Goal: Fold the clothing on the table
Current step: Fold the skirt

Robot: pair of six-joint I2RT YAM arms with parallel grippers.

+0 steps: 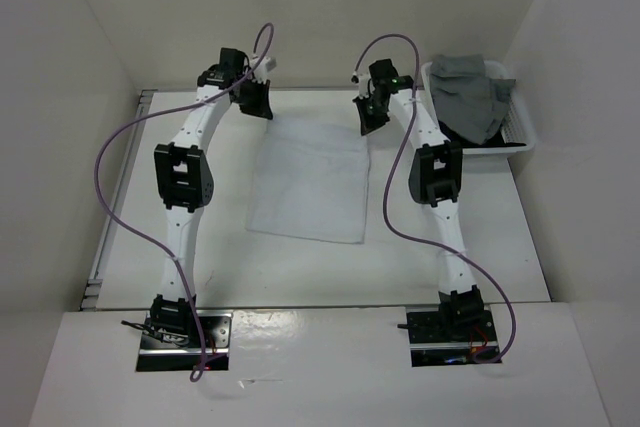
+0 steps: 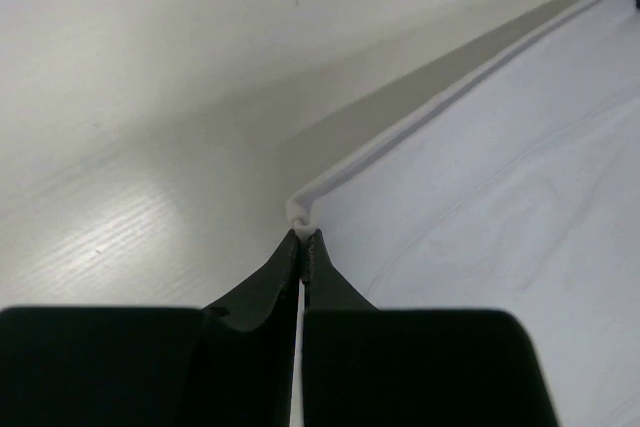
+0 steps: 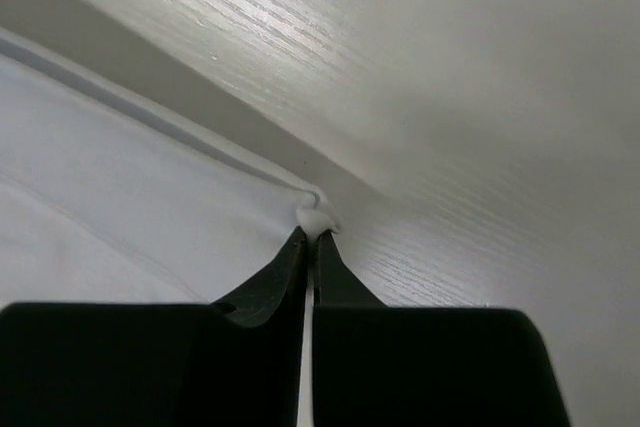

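Clamped tight on far-left corner of clothing (image 1: 308, 179) with left gripper (image 2: 303, 237), far-right corner with right gripper (image 3: 310, 234); spread flat mid table (image 1: 220, 267). Far right, in basket (image 1: 525, 133): grey garment (image 1: 468, 92) over black garment (image 1: 478, 137)

light and picture notes

overhead view: bright, even, soft light from above. white walls (image 1: 70, 47) and table (image 1: 200, 247) nearly washed out, faint shadows under my arms (image 1: 185, 177). wrist views: dimmer, greying toward the far corners, sheen streaks on the grain. my fingers (image 2: 265, 297) black, soft-edged up close. dark shadow band along the clothing (image 2: 500, 197) edge.
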